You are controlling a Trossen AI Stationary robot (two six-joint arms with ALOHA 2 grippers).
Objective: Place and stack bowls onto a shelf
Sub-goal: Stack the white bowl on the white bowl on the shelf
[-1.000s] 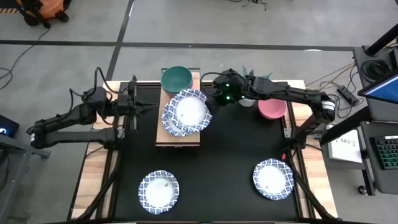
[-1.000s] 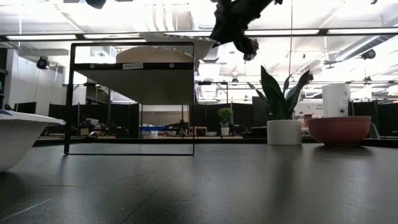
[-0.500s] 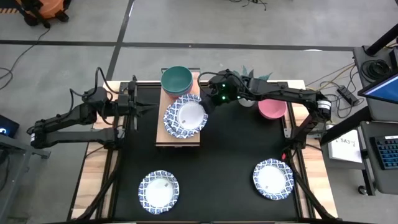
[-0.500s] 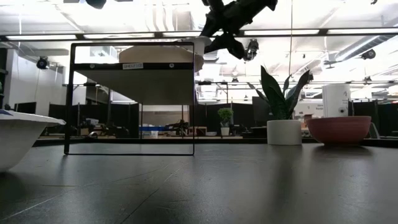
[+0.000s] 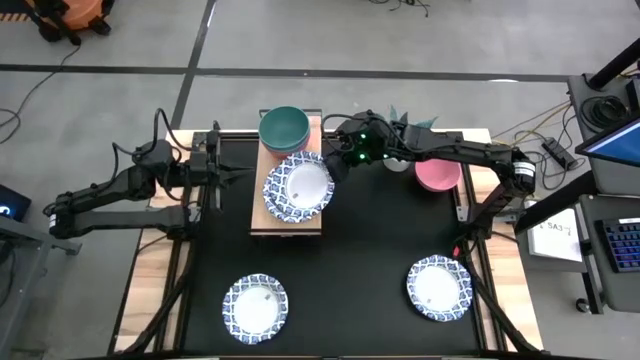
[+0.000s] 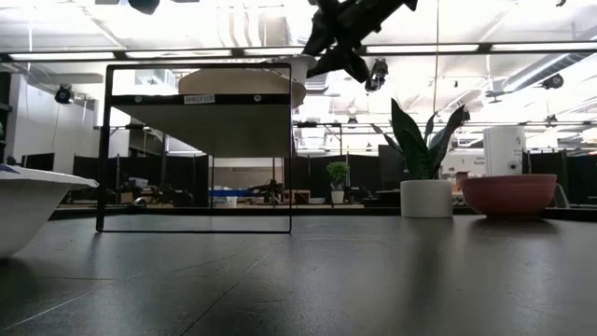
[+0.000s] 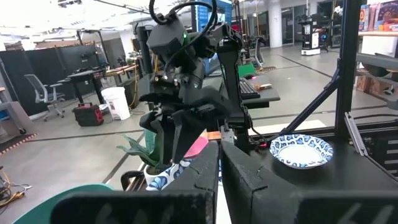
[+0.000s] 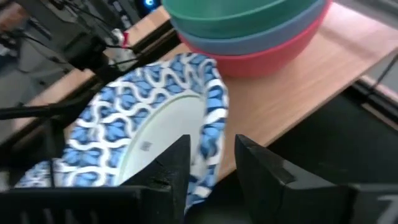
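A stack of two blue-patterned white dishes (image 5: 298,187) lies on the light-wood shelf (image 5: 287,222), beside a stack of red, blue and green bowls (image 5: 284,126) at the shelf's far end. My right gripper (image 5: 337,168) is open at the dish stack's right rim. In the right wrist view its fingers (image 8: 176,163) stand on either side of the top dish's rim (image 8: 214,127), apart from it. My left gripper (image 5: 226,172) waits shut, left of the shelf. A pink bowl (image 5: 437,175) and two more dishes (image 5: 255,305) (image 5: 438,287) rest on the black table.
A white plant pot (image 6: 426,198) stands between the shelf and the pink bowl (image 6: 508,194) at the far right. The shelf sits raised on a black frame (image 6: 196,224). The near dish (image 6: 23,201) lies close to the low camera. Bare tabletop lies between the near dishes.
My right gripper has opened and let go of the top dish. The dish, held tilted above the shelf a second ago, has dropped, still tilted, onto the other dish. The gripper has shifted slightly toward the far left and stays at the rim.
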